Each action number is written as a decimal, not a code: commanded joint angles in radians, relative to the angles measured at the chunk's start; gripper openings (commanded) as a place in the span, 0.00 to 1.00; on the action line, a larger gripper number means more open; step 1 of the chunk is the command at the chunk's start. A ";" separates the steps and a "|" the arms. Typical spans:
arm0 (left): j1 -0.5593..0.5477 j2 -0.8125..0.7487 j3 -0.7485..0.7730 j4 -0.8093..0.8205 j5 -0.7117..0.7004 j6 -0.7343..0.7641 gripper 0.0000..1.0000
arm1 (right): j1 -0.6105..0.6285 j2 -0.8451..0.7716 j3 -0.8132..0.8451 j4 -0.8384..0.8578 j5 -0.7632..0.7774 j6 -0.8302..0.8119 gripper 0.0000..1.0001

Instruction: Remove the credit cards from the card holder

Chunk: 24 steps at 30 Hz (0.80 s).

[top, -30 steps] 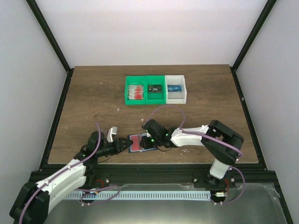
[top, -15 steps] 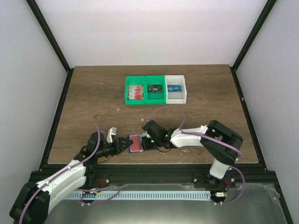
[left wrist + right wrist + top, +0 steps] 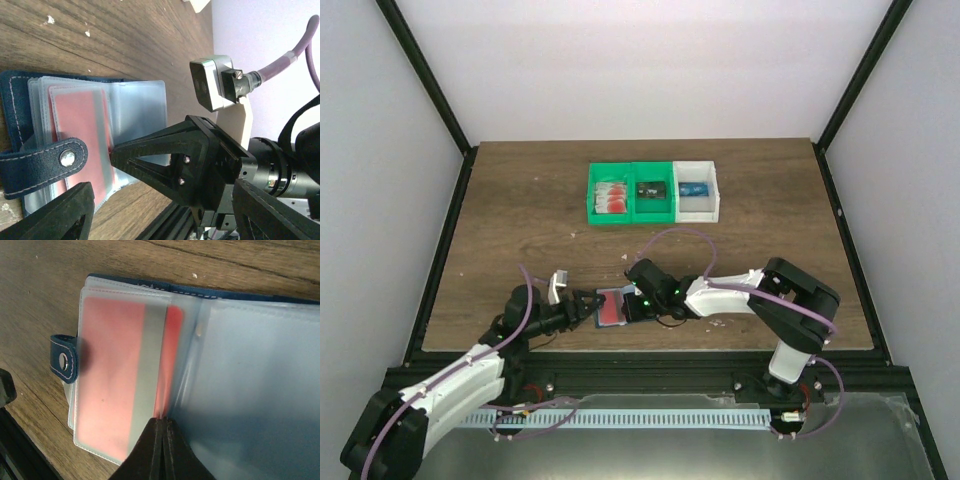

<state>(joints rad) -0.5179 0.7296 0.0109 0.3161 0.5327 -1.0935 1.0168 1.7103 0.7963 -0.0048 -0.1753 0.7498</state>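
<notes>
The navy card holder [image 3: 610, 308] lies open near the table's front edge, its clear sleeves fanned out. It also shows in the left wrist view [image 3: 20, 95] and the right wrist view [image 3: 150, 286]. A red credit card [image 3: 110, 365] sits in the top sleeve, its right edge pushed out of the sleeve. My right gripper [image 3: 162, 422] is shut, pinching that edge; it also shows in the top view [image 3: 632, 305] and the left wrist view [image 3: 114, 151]. My left gripper [image 3: 582, 303] is open at the holder's left side, with nothing between its fingers [image 3: 55, 212].
The holder's snap strap [image 3: 45, 160] lies across its left edge. At the back stand a green bin [image 3: 591, 200] with red-and-white cards and a dark card, and a white bin [image 3: 713, 190] with a blue card.
My left gripper has opened and drawn slightly left off the holder. My right gripper stays shut at the red card's edge. The holder has barely moved.
</notes>
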 commanded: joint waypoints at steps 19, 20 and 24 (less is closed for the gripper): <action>-0.026 0.077 -0.016 0.066 -0.051 -0.042 0.92 | 0.008 0.020 -0.023 -0.017 0.013 0.003 0.01; -0.030 0.085 -0.012 0.070 -0.054 -0.043 0.92 | 0.007 0.020 -0.024 -0.017 0.013 0.003 0.00; -0.037 0.116 0.011 0.056 -0.075 -0.039 0.93 | 0.008 0.021 -0.024 -0.014 0.010 0.004 0.00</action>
<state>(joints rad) -0.5472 0.8238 0.0109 0.3576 0.4831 -1.1286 1.0168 1.7103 0.7898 0.0090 -0.1776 0.7498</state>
